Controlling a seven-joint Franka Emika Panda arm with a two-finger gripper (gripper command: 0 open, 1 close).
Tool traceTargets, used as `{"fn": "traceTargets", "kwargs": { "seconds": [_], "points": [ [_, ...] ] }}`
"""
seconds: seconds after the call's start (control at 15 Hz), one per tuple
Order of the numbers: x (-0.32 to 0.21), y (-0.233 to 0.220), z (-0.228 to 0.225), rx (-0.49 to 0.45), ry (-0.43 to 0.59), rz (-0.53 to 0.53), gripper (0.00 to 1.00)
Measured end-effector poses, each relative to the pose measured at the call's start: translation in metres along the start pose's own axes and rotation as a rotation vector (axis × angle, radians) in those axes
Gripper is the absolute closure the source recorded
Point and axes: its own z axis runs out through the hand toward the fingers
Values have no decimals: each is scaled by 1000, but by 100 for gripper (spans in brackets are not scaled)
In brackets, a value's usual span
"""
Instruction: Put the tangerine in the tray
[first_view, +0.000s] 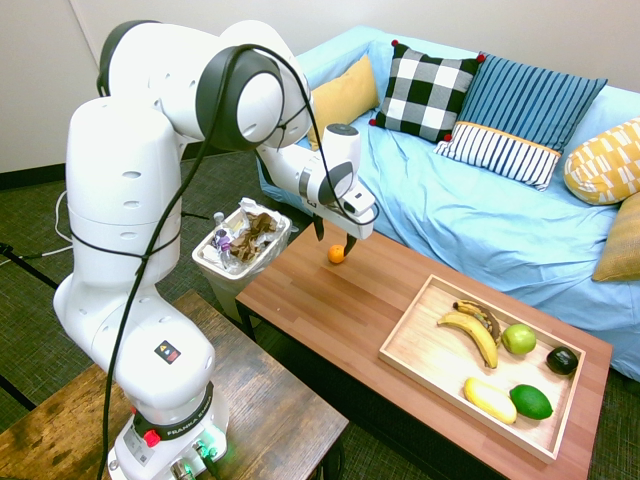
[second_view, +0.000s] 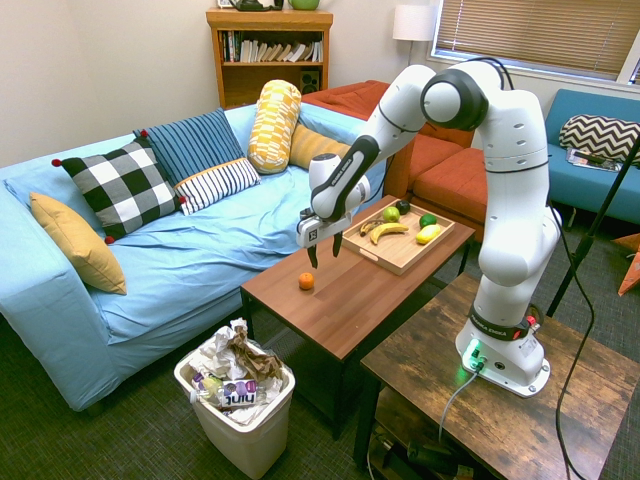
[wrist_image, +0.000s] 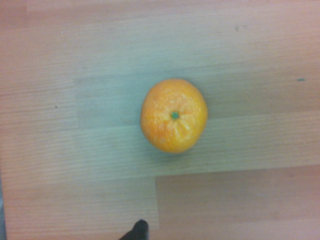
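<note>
- Tangerine (wrist_image: 174, 115): bright orange, small, slightly flattened round. The skin is glossy and finely dimpled, with faint creasing around a small green stem button, which faces the wrist camera. A more reddish patch shows on one part of the skin.
- Location: the tangerine rests on the reddish-brown wooden table (first_view: 300, 290), outside the tray (first_view: 410, 345), toward the table end nearer the waste bin (second_view: 236, 425).
- Edges: the fruit sits inward from the table's edges. The light-blue sofa (second_view: 220, 250) runs along one long side; the bin stands on the floor just beyond the near end.
- Open room: bare wood surrounds the fruit, and a stretch of tabletop separates it from the tray's low rim. Inside the tray, bananas (first_view: 470, 335), a green apple (first_view: 519, 339), a lemon (first_view: 490, 400), a lime (first_view: 531, 402) and a dark round fruit (first_view: 562, 360) leave bare plywood at the end facing the tangerine.
- Gripper (second_view: 325, 256): jaws stand apart, fingers pointing down. The tangerine lies below fingertip level, close to the fingers, ungripped.
</note>
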Motion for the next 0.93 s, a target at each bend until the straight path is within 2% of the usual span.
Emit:
{"fn": "traceTargets", "kwargs": {
  "seconds": [0.6,0.93],
  "points": [
    [5,-50,69,-26,-35,9,0],
    [20,-56,87,-30,-29,34,0]
  ]
}}
